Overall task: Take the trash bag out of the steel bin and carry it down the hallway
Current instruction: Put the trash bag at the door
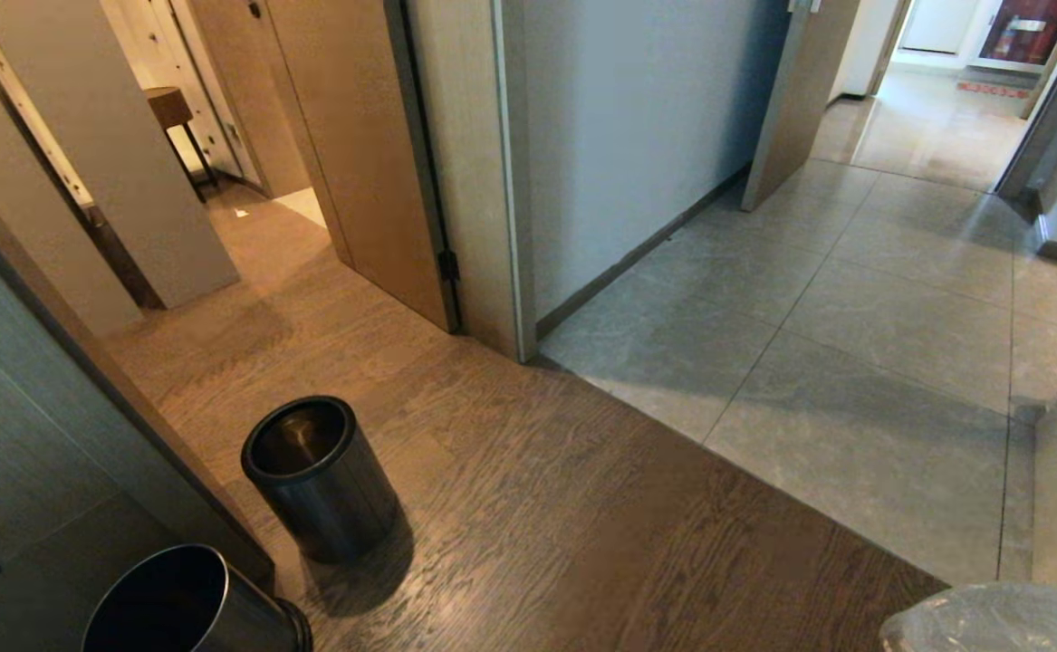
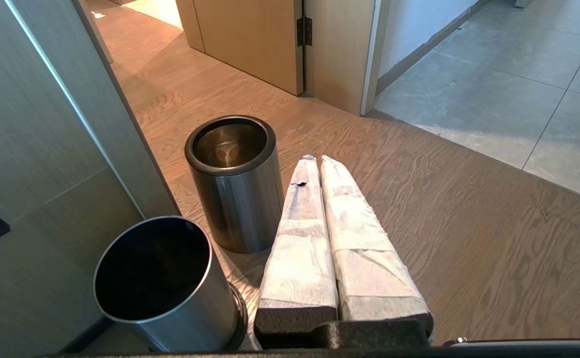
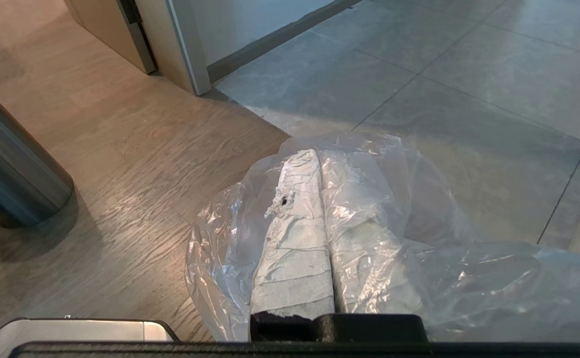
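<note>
Pinching the bag (image 3: 369, 209) between closed right jaws (image 3: 319, 156), the robot faces the hallway (image 1: 854, 299); left jaws (image 2: 319, 160) closed, empty; bin (image 1: 320, 475) at ten o'clock.

The steel bin (image 2: 233, 181) stands just left of the left gripper (image 2: 317, 161); the trash bag (image 3: 419, 238) drapes around the right gripper (image 3: 318, 155), hallway (image 3: 419, 74) ahead.

a second steel can (image 1: 193, 602) is cut off at the head view's bottom edge; only a corner of the trash bag (image 1: 1004, 620) shows there, its contents unreadable.
</note>
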{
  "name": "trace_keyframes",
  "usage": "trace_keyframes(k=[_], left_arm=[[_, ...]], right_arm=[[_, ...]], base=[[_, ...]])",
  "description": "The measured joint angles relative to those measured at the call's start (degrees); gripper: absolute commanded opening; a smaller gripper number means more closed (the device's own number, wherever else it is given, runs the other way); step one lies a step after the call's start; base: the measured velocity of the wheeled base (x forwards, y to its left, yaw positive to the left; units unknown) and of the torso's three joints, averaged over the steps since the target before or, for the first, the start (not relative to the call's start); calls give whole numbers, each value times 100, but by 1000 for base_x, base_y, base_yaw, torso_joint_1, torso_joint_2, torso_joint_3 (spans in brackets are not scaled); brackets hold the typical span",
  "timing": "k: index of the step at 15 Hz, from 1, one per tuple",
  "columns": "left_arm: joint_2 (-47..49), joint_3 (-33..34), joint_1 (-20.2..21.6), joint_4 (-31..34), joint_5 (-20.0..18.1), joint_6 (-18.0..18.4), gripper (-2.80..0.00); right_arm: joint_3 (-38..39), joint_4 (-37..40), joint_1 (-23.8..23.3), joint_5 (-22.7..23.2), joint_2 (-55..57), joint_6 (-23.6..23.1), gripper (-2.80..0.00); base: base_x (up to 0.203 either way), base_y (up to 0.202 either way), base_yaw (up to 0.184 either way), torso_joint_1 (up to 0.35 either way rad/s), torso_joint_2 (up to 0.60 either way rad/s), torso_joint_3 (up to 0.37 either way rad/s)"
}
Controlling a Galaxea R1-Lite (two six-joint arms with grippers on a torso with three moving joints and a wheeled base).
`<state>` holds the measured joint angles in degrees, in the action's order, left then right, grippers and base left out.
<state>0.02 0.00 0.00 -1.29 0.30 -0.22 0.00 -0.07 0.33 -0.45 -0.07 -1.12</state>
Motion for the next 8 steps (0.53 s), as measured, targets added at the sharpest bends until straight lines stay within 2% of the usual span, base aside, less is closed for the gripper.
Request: trace_keyframes(k=[8], left_arm=[[0,0,0,0,0,-2,-280]], right_arm=[[0,0,0,1,0,1,-280]], base=[[0,0,0,0,0,0]])
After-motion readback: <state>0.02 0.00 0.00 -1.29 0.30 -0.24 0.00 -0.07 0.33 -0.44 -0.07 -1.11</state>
